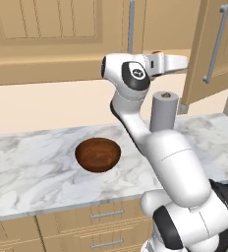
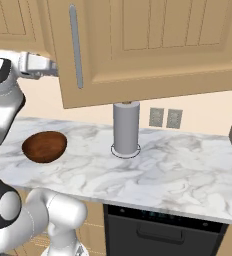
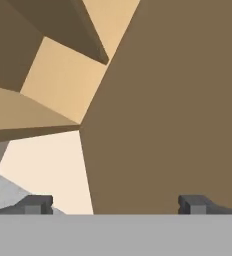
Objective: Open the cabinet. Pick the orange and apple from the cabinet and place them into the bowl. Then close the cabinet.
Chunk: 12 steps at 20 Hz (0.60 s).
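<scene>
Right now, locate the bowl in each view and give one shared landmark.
Left base view: bowl sits left of centre on the marble counter.
Right base view: at the left edge area of the counter.
Hand view: not in it.
Shared landmark: grey paper towel roll.

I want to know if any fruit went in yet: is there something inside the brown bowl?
No, the bowl sits on the counter with only its bare wooden inside showing in the left base view.

Bowl (image 1: 98,154) on counter (image 1: 32,172), left of paper towel roll (image 1: 164,112). Cabinet (image 1: 52,29) above, door (image 1: 214,49) swung open; drawers (image 1: 106,214) below. Something small, possibly fruit, inside at shelf edge (image 1: 156,52).
</scene>
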Available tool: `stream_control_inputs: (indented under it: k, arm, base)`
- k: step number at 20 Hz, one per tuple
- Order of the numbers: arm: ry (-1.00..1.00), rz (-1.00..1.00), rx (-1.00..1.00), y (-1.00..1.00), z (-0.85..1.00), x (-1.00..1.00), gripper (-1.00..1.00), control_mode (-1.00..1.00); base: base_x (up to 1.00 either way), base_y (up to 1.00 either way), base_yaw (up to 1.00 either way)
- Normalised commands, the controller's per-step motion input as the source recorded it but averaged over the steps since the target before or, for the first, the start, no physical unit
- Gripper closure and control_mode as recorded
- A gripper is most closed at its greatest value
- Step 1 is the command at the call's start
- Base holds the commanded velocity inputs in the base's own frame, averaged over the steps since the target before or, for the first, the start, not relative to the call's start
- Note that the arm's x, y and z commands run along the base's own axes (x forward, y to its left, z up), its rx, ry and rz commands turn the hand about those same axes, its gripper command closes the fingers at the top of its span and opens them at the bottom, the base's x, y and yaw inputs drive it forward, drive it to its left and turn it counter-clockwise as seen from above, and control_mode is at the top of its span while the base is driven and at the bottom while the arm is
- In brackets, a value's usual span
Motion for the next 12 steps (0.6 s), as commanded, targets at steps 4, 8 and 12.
stream_control_inputs:
  k: [4,8,12]
  arm:
    - [0.0,-0.12,-0.06,-0.41,0.0,-0.18,-1.0,-1.0]
    - [0.0,-0.16,-0.04,-0.44,0.0,-0.61,-1.0,-1.0]
    - [0.0,-0.16,-0.04,-0.35,0.0,-0.61,-1.0,-1.0]
  base:
    - [0.0,0.0,0.0]
    - [0.0,0.0,0.0]
    - [0.0,0.0,0.0]
